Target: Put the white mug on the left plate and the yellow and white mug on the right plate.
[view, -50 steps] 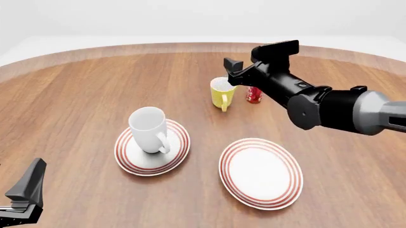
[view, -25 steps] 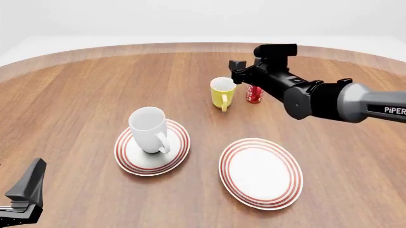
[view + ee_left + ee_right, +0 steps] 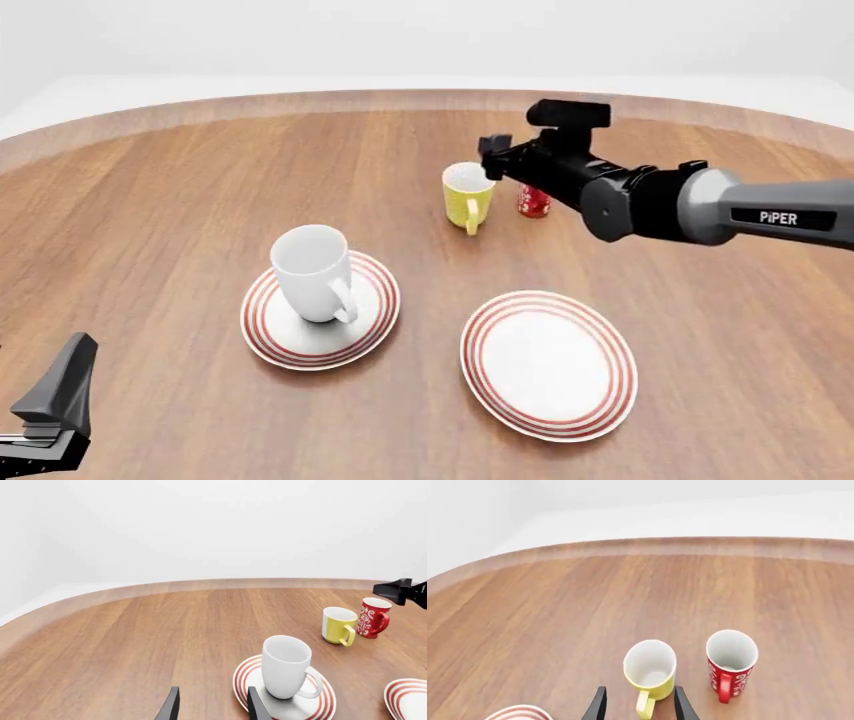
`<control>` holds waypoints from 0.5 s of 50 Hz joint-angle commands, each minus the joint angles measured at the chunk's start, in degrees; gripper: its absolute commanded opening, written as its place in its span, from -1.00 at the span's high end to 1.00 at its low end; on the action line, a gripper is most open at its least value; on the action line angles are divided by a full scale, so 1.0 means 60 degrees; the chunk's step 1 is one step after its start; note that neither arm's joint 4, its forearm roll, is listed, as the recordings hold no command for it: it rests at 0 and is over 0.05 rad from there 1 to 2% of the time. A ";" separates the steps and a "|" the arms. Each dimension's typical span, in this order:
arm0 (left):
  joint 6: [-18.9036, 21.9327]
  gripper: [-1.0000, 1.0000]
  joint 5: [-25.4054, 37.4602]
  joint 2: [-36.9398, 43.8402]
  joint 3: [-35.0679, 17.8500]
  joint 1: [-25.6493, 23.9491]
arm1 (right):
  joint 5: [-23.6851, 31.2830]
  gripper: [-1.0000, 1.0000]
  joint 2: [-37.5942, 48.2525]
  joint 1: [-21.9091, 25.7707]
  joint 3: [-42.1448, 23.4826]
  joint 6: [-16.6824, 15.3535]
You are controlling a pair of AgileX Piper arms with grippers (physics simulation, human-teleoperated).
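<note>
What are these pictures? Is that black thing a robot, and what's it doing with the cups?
Yes, it's a pretend robot inside a computer simulation, with two arms. One picture looks down at the table from behind the arms. The other two come from little cameras riding on each arm, just behind its pincher.

On the table, a big white mug stands on the left plate. The right plate has nothing on it. Farther back stand a yellow and white mug and a red patterned cup.

The right gripper is open and lined up with the yellow mug, holding nothing yet. The left gripper waits near the table's edge, open and holding nothing too.
</note>
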 commanded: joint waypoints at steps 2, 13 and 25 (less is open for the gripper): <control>0.0000 -1.00 0.0000 0.0000 0.0000 0.0000 | 0.0238 -1.00 0.0454 -0.0026 -0.0357 0.0153; 0.0000 -1.00 0.0000 0.0000 0.0000 0.0000 | 0.0455 -1.00 0.0810 0.0006 -0.0598 0.0175; 0.0000 -1.00 0.0000 0.0000 0.0000 0.0000 | 0.0702 -1.00 0.1223 0.0030 -0.0852 0.0210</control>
